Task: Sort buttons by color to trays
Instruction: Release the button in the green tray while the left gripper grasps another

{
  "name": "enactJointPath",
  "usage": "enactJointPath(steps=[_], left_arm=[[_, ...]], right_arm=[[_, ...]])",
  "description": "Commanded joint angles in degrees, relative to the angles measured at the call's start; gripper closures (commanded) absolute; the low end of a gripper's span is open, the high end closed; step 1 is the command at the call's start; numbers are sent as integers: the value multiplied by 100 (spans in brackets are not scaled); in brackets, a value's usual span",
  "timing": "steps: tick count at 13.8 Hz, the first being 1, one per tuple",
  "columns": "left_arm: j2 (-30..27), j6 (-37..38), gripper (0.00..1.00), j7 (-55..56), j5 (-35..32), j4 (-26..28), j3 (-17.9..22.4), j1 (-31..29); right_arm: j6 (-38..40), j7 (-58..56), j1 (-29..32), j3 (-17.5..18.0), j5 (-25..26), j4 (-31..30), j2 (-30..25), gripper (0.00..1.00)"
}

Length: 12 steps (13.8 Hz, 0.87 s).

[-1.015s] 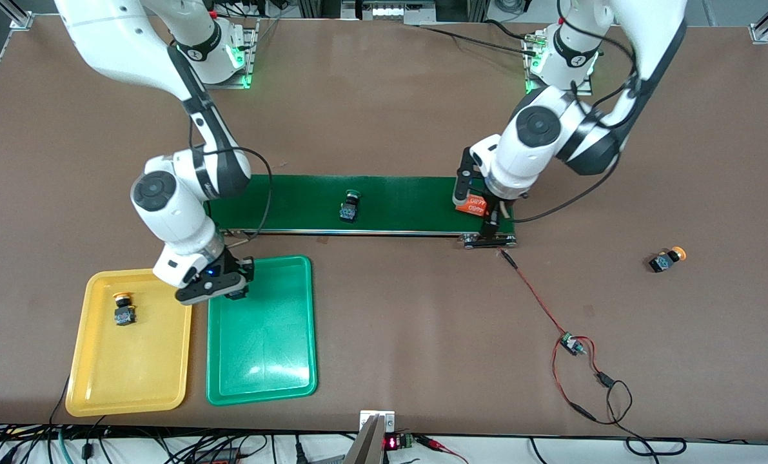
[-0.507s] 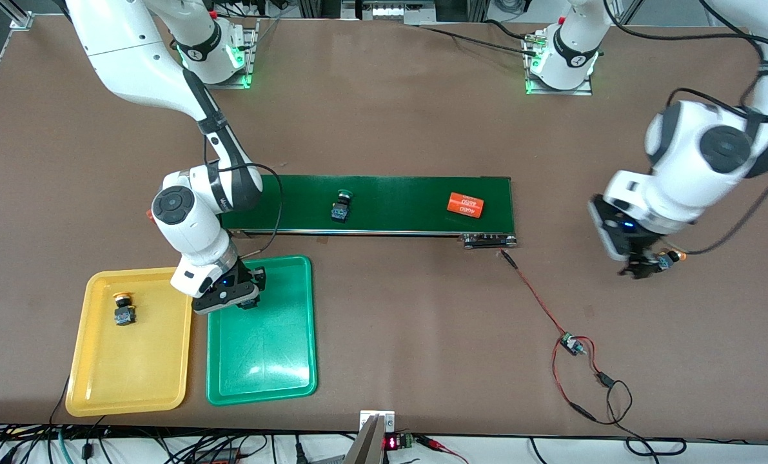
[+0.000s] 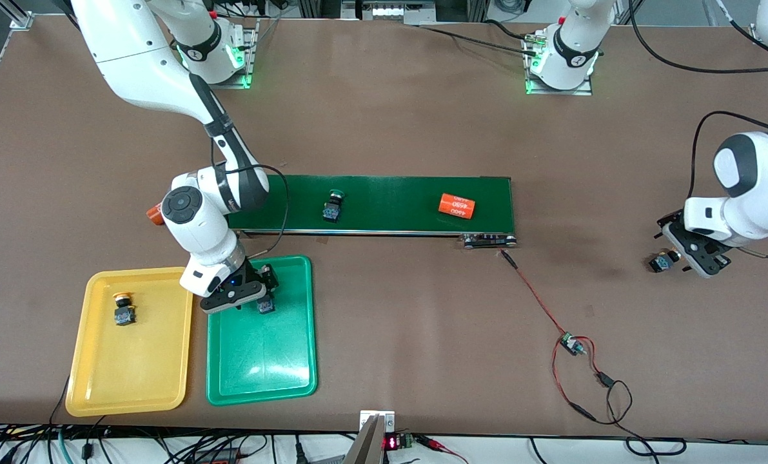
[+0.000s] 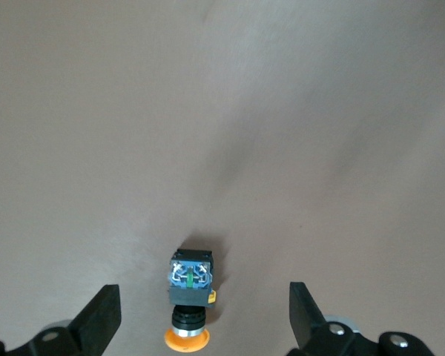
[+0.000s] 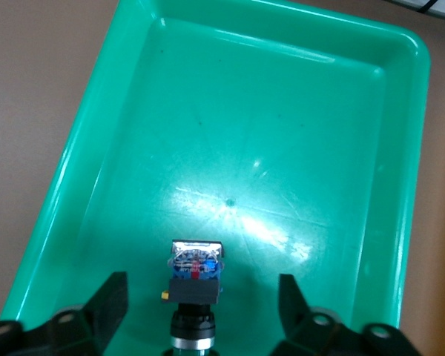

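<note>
In the right wrist view a button (image 5: 196, 276) lies on the floor of the green tray (image 5: 282, 133). My right gripper (image 5: 200, 311) stands open around the button, its fingers clear of both sides. From the front, that button (image 3: 265, 307) sits in the green tray (image 3: 261, 361) under the right gripper (image 3: 258, 293). A yellow-capped button (image 3: 124, 314) rests in the yellow tray (image 3: 132, 367). A green-capped button (image 3: 332, 209) rides the belt. My left gripper (image 4: 204, 319) is open over a yellow-capped button (image 4: 191, 285) on the bare table; both show in front (image 3: 672, 253), (image 3: 662, 261).
A long dark-green conveyor belt (image 3: 396, 203) carries an orange cylinder (image 3: 456, 205). Another orange cylinder (image 3: 153, 214) peeks out beside the right arm. A red and black wire with a small board (image 3: 571, 345) trails over the table nearer the front camera.
My right gripper has opened and let the button go in the green tray. The left arm swung from the belt's end to the yellow-capped button. Belt items drifted toward the right arm's end.
</note>
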State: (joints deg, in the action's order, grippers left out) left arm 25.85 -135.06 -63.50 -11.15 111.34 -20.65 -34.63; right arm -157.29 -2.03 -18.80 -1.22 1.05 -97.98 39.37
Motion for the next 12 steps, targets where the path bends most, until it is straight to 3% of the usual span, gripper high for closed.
enactJointPath(steps=[1, 7, 8, 12], left_arm=[[473, 33, 0, 22, 104, -332, 78, 27], [887, -205, 0, -57, -10, -508, 131, 26], [939, -205, 0, -74, -28, -534, 149, 26], [1106, -222, 0, -250, -72, -657, 184, -26]], right_arm=[[144, 35, -89, 16, -201, -1, -165, 0], [2023, 669, -63, 7, -210, -63, -859, 0], [2627, 669, -54, -36, -210, -168, -1287, 0], [3598, 678, 78, -45, -210, -773, -2334, 0]])
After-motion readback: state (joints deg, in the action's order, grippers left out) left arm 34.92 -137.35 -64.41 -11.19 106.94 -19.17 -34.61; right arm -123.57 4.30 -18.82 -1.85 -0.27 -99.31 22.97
